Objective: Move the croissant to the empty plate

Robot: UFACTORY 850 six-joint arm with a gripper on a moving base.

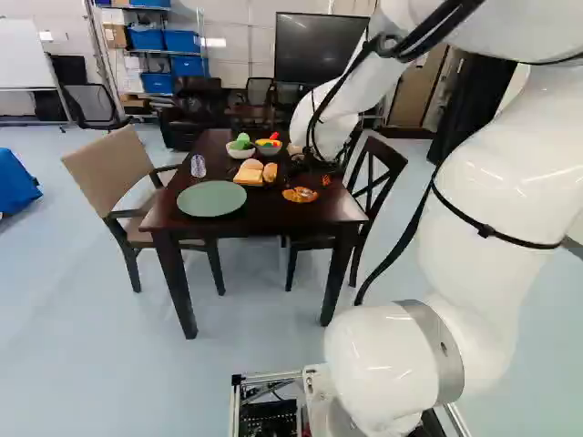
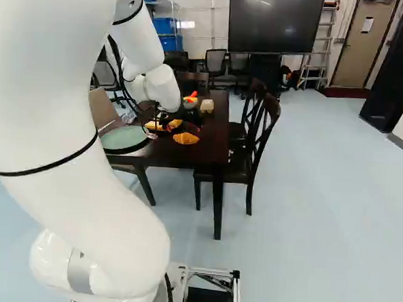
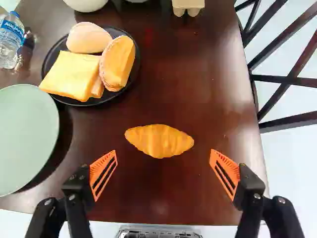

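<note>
One croissant [image 3: 159, 141], golden, lying flat on the dark worktop [image 3: 168, 201]. Tool [image 1: 310, 173] is above it, fingers wide apart, orange pads [image 3: 103, 174] facing each other across the gap; nothing gripped. In the wrist view the croissant sits just ahead of the fingertips, between their two lines, its long axis running roughly from one finger's side to the other's. Neither pad touches it; its pointed end toward the plates is a bit closer to the finger on that side. Height of the tool over the wood: about a hand's width.

Empty green plate [image 3: 24, 139] lies off to the side of the croissant, beyond the finger on that side; in the left base view it is left of the croissant, near the worktop's close edge. Just beside it, farther from the base, a black plate [image 3: 111, 98] carries a round bun [image 3: 88, 37], slices of bread [image 3: 73, 74] and a crusty piece [image 3: 117, 63]. A bottle [image 3: 11, 38] stands near both plates. Farther back, a white bowl [image 1: 240, 154] and a grey bowl [image 1: 269, 150] holding colourful pieces. A dark chair [image 1: 389, 157] with a crossed back stands alongside, a tan one [image 1: 111, 168] opposite.
</note>
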